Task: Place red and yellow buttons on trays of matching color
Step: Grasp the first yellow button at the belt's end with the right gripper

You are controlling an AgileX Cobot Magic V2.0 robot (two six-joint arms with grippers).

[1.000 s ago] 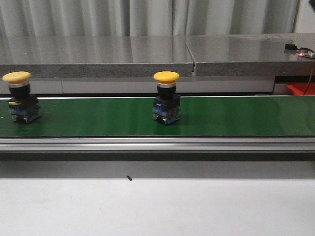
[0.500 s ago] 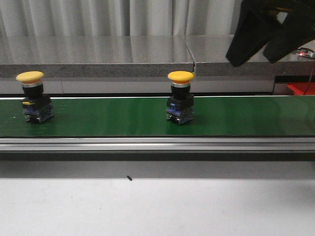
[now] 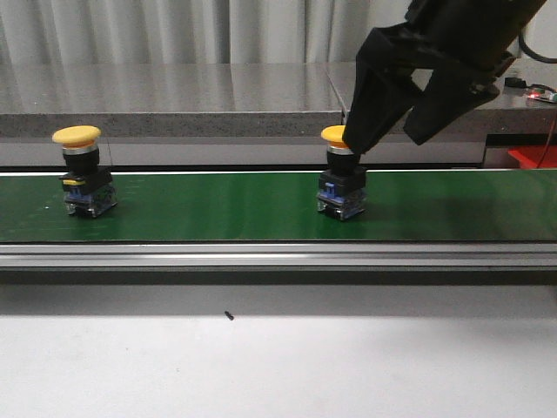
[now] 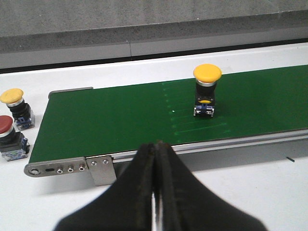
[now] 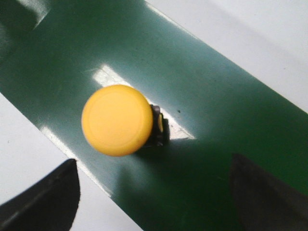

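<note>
On the green conveyor belt (image 3: 218,207), at about nine o'clock in the front view, stands a yellow button (image 3: 83,171) on its black and blue base; a second ago it sat at the far left edge, and it has since ridden to the right with the belt. The left wrist view shows this same button (image 4: 207,89) upright on the belt (image 4: 120,115), at about one o'clock from the left gripper (image 4: 155,159), whose jaws are pressed together with nothing between them. That gripper hangs over the white table (image 4: 231,183), near the belt's metal end bracket (image 4: 72,168). Off the belt's end, on the table, stand a second small yellow button (image 4: 13,103) and a red button (image 4: 8,137), just beside each other.

Near the centre of the front view stands the other yellow button (image 3: 341,178), which has also moved right, from just right of centre to further right of it. The right gripper (image 3: 387,131), absent a second ago and high at one o'clock half a second ago, has come down to the button; its near finger (image 3: 370,96) overlaps the yellow cap from this angle, but whether it touches cannot be told. Its jaws are wide apart. In the right wrist view the cap (image 5: 117,120) sits between the two dark fingertips (image 5: 45,199), well apart from both.
</note>
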